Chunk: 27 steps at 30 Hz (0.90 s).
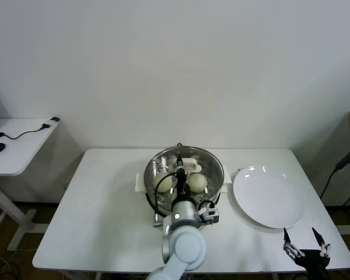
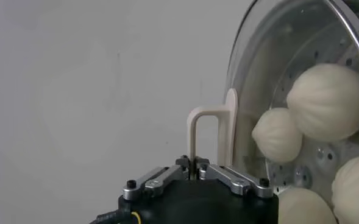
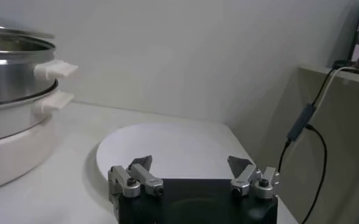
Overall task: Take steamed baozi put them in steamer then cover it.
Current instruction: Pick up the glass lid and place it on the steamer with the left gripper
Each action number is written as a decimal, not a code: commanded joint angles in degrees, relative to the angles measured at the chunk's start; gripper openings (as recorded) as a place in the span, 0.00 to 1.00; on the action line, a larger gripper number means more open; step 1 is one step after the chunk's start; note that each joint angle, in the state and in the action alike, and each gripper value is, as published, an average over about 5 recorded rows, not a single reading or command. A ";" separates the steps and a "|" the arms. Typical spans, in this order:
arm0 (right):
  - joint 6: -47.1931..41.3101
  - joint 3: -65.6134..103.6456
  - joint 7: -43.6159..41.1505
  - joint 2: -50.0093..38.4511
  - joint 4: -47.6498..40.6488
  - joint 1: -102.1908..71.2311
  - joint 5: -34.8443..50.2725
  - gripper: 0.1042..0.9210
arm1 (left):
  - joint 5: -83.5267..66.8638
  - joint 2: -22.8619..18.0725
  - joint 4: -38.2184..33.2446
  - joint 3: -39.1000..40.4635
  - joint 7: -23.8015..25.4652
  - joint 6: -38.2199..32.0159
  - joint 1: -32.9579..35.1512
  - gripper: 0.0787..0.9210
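steamer (image 1: 185, 175): baozi (image 2: 327, 102) held inside, under cover (image 2: 252, 91) | left gripper (image 2: 194, 163): clamped on cover handle (image 2: 211, 131) | right gripper (image 1: 306, 240): jaws spread, plate (image 3: 167, 149) just ahead | four baozi seen by left wrist

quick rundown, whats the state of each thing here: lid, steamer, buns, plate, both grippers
cover: held just above the steamer, handle gripped
steamer: not yet covered, holding the buns
steamed baozi: inside the steamer, under the glass
plate: bare, beside the steamer
left gripper: shut on the cover's handle
right gripper: open, holding nothing, by the table's near right corner
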 commanded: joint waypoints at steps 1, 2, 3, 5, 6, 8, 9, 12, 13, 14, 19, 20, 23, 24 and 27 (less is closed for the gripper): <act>0.76 0.19 0.07 0.46 0.01 -0.23 -0.20 0.88 | 0.52 -2.81 2.26 -0.60 -1.97 2.81 0.42 0.07; 0.85 0.23 0.06 0.52 0.01 -0.34 -0.22 0.88 | 0.41 -2.81 2.42 -0.60 -2.17 2.81 0.41 0.07; 0.97 0.26 0.04 0.58 0.02 -0.46 -0.25 0.88 | 0.31 -2.81 2.54 -0.59 -2.35 2.81 0.40 0.07; 1.22 0.34 0.02 0.72 0.02 -0.73 -0.29 0.88 | 0.14 -2.81 2.78 -0.57 -2.69 2.81 0.42 0.07; 1.35 0.40 0.00 0.79 0.03 -0.84 -0.31 0.88 | 0.05 -2.81 2.91 -0.57 -2.90 2.81 0.41 0.07; 1.60 0.50 -0.04 0.93 0.03 -1.04 -0.33 0.88 | -0.09 -2.81 3.25 -0.58 -3.38 2.81 0.34 0.07; 1.72 0.56 -0.06 1.01 0.04 -1.13 -0.33 0.88 | -0.15 -2.81 3.39 -0.59 -3.66 2.81 0.30 0.07; 2.01 0.70 -0.14 1.15 0.06 -1.39 -0.33 0.88 | -0.31 -2.81 3.65 -0.63 -4.18 2.81 0.22 0.07; 2.10 0.72 -0.17 1.19 0.06 -1.48 -0.33 0.88 | -0.35 -2.81 3.68 -0.66 -4.35 2.81 0.21 0.07; 2.18 0.73 -0.20 1.20 0.05 -1.56 -0.33 0.88 | -0.37 -2.81 3.68 -0.69 -4.49 2.81 0.20 0.07; 2.45 0.70 -0.31 1.45 0.02 -1.80 -0.31 0.88 | -0.53 -2.81 3.53 -0.86 -5.16 2.81 0.14 0.07; 2.47 0.68 -0.33 1.48 0.01 -1.83 -0.32 0.88 | -0.61 -2.81 3.52 -0.86 -5.28 2.81 0.15 0.07; 2.55 0.66 -0.42 1.51 0.02 -1.92 -0.35 0.88 | -0.86 -2.81 3.44 -0.83 -5.53 2.81 0.33 0.07; 2.57 0.67 -0.45 1.50 0.02 -1.93 -0.36 0.88 | -0.93 -2.81 3.44 -0.82 -5.60 2.81 0.43 0.07; 2.57 0.66 -0.47 1.50 0.03 -1.84 -0.41 0.88 | -1.24 -2.81 3.66 -0.84 -5.97 2.81 0.59 0.07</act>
